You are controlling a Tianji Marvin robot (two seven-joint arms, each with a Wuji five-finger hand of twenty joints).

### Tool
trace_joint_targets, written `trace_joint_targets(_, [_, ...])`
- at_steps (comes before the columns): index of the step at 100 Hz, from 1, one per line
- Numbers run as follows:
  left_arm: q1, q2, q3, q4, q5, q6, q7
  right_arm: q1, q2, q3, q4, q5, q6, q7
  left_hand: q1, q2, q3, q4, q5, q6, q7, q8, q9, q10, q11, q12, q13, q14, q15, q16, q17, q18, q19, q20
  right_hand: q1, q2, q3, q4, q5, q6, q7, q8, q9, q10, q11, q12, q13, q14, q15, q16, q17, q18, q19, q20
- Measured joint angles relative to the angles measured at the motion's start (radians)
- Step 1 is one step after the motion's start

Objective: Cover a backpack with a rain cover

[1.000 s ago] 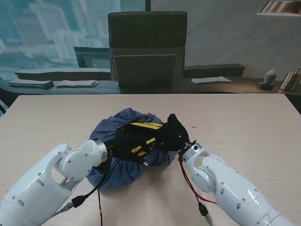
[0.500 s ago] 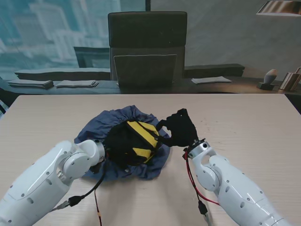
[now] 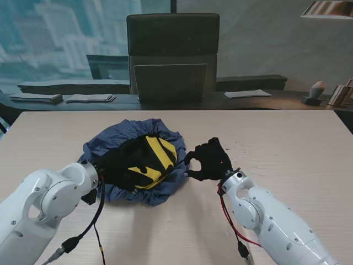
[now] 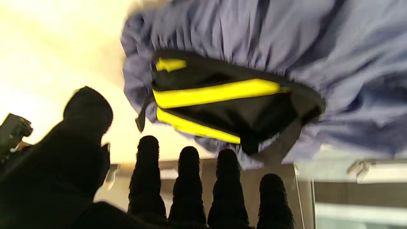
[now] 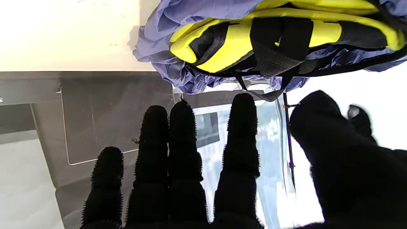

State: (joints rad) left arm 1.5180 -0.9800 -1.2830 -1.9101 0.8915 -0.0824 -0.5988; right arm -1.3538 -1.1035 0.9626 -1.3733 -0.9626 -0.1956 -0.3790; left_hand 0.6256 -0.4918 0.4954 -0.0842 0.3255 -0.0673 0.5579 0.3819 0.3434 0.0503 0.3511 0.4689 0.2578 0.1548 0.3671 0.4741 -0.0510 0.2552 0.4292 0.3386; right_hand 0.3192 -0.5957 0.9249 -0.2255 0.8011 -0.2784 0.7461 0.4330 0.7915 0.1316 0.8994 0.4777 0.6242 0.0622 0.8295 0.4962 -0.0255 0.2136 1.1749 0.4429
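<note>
A black and yellow backpack lies on the table inside a crumpled blue rain cover, whose gathered rim frames it on every side. My left hand, in a black glove, is moving at the backpack's left end. In the left wrist view this left hand has its fingers spread and holds nothing, with the backpack and cover beyond the fingertips. Just right of the bundle, my right hand is apart from it. Its fingers are spread short of the backpack and cover.
A dark office chair stands behind the table's far edge, with papers on a dark counter beside it. Black and red cables hang from both wrists over the near part of the table.
My right hand has let go of the bundle. The backpack and cover have shifted left and farther from me, showing more yellow. My right hand has opened.
</note>
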Motion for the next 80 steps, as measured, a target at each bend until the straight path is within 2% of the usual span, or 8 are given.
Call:
trace_joint_targets(12, [-0.041,-0.002,0.048,0.035,0.021,-0.020,0.075,-0.002,0.001,0.000,-0.001,0.000,-0.001,0.009,0.025,0.044,0.012,0.007,0.009,0.004,0.033,0.000,0.020,0.023,0.019,-0.001,0.013,0.005,0.001,0.000,0.000,0.000,0.086,0.008,0.000,-0.009,0.012,0.000,-0.016,-0.010,0.006,-0.015,0.000,-0.003,0.000,-0.005,0.000,-0.002,0.000,0.000,-0.001,0.000,-0.001,0.000])
trace_joint_targets(17, [-0.073,-0.003,0.092,0.066,0.014,-0.014,0.129,-0.003,0.001,0.001,-0.002,0.000,-0.001,0.010,-0.002,0.063,-0.011,0.007,0.006,0.031,0.010,-0.013,0.021,0.030,0.012,-0.022,0.008,0.013,0.001,-0.004,0.000,0.000,0.114,0.008,0.000,-0.010,0.023,0.000,-0.019,-0.011,0.007,-0.025,-0.008,-0.004,0.001,-0.011,-0.001,-0.002,-0.001,-0.001,-0.001,0.000,-0.001,0.000])
trace_joint_targets(25, [-0.136,-0.009,0.194,0.139,0.010,0.038,0.261,-0.005,0.002,0.001,-0.002,-0.003,-0.001,0.010,-0.014,0.125,-0.271,0.007,-0.095,0.102,-0.091,-0.072,-0.089,0.068,-0.062,-0.100,-0.103,0.038,-0.068,-0.070,-0.005,0.000,0.080,-0.060,0.000,-0.010,0.023,0.000,-0.027,-0.009,0.008,-0.030,-0.026,-0.006,-0.017,-0.022,-0.016,-0.007,-0.006,-0.001,-0.007,-0.001,-0.002,0.000])
trace_joint_targets(35, [-0.223,-0.021,0.311,0.209,-0.004,0.136,0.223,-0.005,0.002,0.001,-0.001,-0.003,0.002,0.004,-0.013,0.152,-0.457,0.017,-0.134,0.171,-0.275,-0.182,-0.170,0.100,-0.240,-0.194,-0.178,0.054,-0.229,-0.160,-0.005,0.000,-0.072,-0.103,0.000,-0.010,0.039,0.000,-0.038,0.011,0.004,-0.034,-0.027,-0.009,-0.017,-0.022,-0.016,-0.011,-0.011,-0.001,-0.011,-0.004,-0.004,0.000])
trace_joint_targets(42, [-0.276,-0.030,0.382,0.269,0.011,0.148,0.228,-0.006,0.002,0.002,0.000,-0.003,0.003,0.000,-0.012,0.151,-0.477,0.017,-0.134,0.194,-0.364,-0.227,-0.194,0.110,-0.301,-0.201,-0.199,0.048,-0.282,-0.166,-0.005,0.000,-0.138,-0.104,0.000,-0.001,0.047,0.000,-0.059,0.021,-0.007,-0.030,-0.042,-0.012,-0.017,-0.024,-0.020,-0.013,-0.015,-0.002,-0.011,-0.009,-0.004,0.000])
trace_joint_targets(52, [-0.312,-0.044,0.449,0.347,0.125,0.195,0.304,-0.007,0.001,0.009,0.003,-0.003,0.003,-0.010,0.002,0.128,-0.477,0.017,-0.134,0.208,-0.415,-0.246,-0.195,0.113,-0.322,-0.201,-0.204,0.048,-0.317,-0.166,-0.015,0.000,-0.195,-0.104,0.000,0.002,0.047,0.000,-0.064,0.028,-0.015,-0.023,-0.050,-0.013,-0.017,-0.030,-0.020,-0.015,-0.015,-0.002,-0.012,-0.009,-0.013,0.000])
trace_joint_targets(63, [-0.325,-0.051,0.485,0.391,0.131,0.271,0.324,-0.009,0.000,0.018,0.008,-0.003,0.002,-0.023,0.013,0.117,-0.476,0.017,-0.134,0.208,-0.439,-0.246,-0.195,0.122,-0.325,-0.201,-0.204,0.052,-0.319,-0.166,-0.016,0.002,-0.248,-0.104,0.000,0.002,0.047,0.000,-0.064,0.028,-0.015,-0.014,-0.050,-0.013,-0.017,-0.030,-0.020,-0.015,-0.015,-0.002,-0.014,-0.009,-0.013,0.000])
trace_joint_targets(80, [-0.361,-0.052,0.548,0.450,0.132,0.304,0.332,-0.008,0.000,0.019,0.013,-0.001,0.001,-0.026,0.006,0.094,-0.494,0.017,-0.134,0.208,-0.439,-0.246,-0.195,0.122,-0.325,-0.183,-0.204,0.065,-0.319,-0.166,0.007,0.015,-0.319,-0.104,0.000,0.010,0.047,0.000,-0.064,0.028,-0.015,-0.012,-0.050,-0.013,-0.017,-0.030,-0.020,-0.015,-0.015,-0.002,-0.016,-0.009,-0.013,0.000])
